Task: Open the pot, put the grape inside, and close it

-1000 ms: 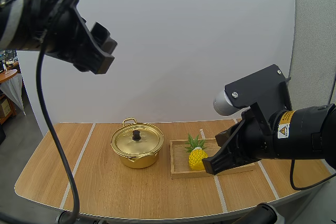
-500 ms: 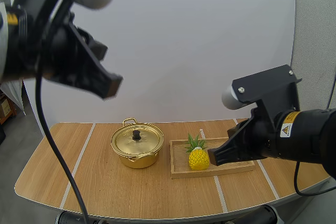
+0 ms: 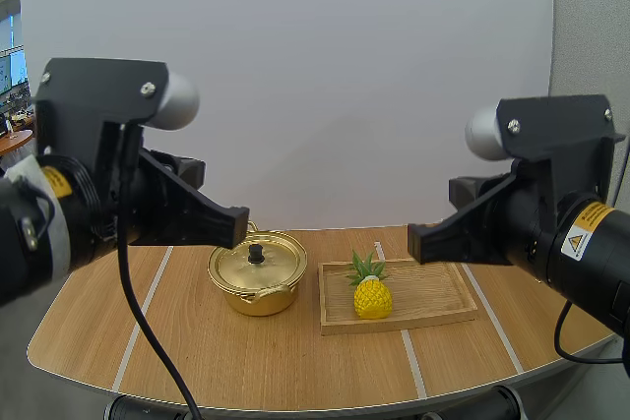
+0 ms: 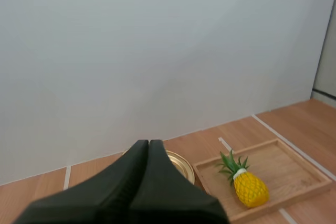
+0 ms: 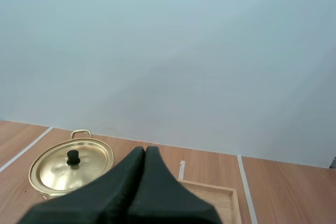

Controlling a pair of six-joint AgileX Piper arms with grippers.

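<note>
Pot (image 3: 258, 280) stands on the table (image 3: 197, 351) with its lid (image 3: 258, 263) on, just left of a wooden tray (image 3: 438, 292) holding a pineapple (image 3: 371, 294). Both arms are raised level and point forward. The left gripper (image 3: 236, 226) and right gripper (image 3: 418, 243) are each closed and empty. The left wrist view shows the pineapple whole; the right wrist view shows the lid's knob (image 5: 73, 157).

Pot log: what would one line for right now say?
pot: lid on | pineapple: on tray | left hand: shut, empty | right hand: shut, empty
</note>
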